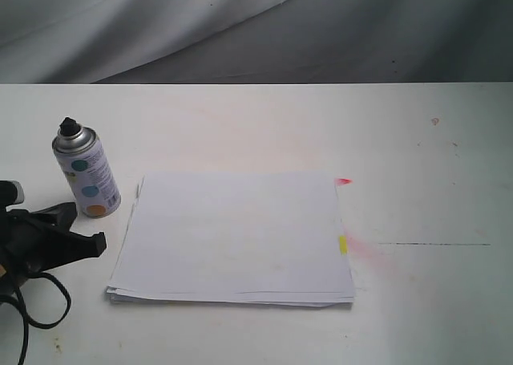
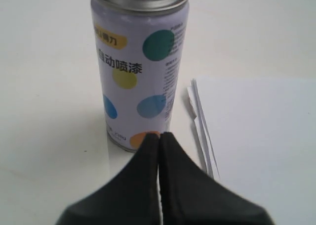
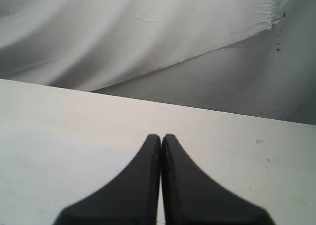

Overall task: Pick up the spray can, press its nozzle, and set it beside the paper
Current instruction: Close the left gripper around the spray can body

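Silver spray can (image 2: 139,67) stands just beyond the closed left pincer (image 2: 159,138).

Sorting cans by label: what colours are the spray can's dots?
Spray can: teal, yellow, blue and orange dots; clearest in left wrist view.

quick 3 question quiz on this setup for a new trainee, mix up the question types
1. True or false: the spray can stands upright on the table.
2. The left end effector is: A) open around the can, B) shut, holding nothing, C) shut on the can.
3. Fill in: the nozzle on top of the can is ____ in colour.
Key: 1 true; 2 B; 3 black.
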Available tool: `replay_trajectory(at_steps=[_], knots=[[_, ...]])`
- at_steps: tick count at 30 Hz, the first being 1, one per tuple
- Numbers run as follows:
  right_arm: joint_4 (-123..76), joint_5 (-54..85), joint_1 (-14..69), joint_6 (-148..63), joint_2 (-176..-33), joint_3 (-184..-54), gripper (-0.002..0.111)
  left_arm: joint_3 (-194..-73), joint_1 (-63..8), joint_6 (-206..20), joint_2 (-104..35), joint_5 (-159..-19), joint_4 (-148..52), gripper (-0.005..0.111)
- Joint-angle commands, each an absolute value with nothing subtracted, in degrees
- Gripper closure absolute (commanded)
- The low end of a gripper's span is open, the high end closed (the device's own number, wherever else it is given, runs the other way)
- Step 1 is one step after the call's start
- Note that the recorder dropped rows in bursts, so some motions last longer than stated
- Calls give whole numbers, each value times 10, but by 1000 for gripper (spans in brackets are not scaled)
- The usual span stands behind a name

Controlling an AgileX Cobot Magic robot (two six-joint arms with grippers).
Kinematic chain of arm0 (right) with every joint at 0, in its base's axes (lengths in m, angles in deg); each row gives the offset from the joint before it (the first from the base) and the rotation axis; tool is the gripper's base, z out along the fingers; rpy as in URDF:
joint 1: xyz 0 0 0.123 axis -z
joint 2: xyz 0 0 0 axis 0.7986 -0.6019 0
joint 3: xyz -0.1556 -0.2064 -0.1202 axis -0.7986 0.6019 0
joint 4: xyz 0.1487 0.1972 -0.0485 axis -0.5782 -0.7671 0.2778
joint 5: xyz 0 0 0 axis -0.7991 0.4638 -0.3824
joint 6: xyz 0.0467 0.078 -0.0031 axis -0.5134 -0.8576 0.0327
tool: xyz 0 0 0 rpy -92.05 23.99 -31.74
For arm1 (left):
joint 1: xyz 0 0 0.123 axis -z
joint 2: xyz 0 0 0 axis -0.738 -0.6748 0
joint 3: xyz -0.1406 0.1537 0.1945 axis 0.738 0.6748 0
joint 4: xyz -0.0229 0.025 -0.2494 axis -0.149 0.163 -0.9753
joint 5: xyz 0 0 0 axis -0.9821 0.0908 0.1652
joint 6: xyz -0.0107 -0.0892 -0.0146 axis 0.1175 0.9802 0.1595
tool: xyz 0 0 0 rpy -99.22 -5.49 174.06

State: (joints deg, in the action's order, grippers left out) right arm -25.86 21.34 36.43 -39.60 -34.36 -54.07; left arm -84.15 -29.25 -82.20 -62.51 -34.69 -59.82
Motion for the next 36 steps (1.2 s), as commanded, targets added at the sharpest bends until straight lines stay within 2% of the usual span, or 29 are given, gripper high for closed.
replay_trajectory(at_steps=[1,4,7,10,14,17,22,28,36], knots=[[-256,208,364,-394,-343,-539,108,-842,-289,-819,-627,-333,-600,107],[-256,208,364,-394,-343,-539,108,-842,-289,-819,-627,-328,-600,105],[-256,208,364,-394,-343,-539,108,-842,-289,-819,-627,-325,-600,95],[-256,208,364,-394,-343,-539,108,-842,-289,-819,-627,-325,-600,77],[-256,208,364,-394,-343,-539,108,-842,-289,-819,-627,-322,-601,42],[-256,208,364,-394,-343,-539,108,-842,-289,-819,-627,-320,-603,29],[-256,208,364,-394,-343,-539,108,-842,-289,-819,-627,-320,-603,24],[-256,208,364,-394,-343,-539,108,-843,-289,-819,-627,-305,-603,24],[-256,208,364,-394,-343,-539,108,-886,-289,-820,-628,-357,-599,24]])
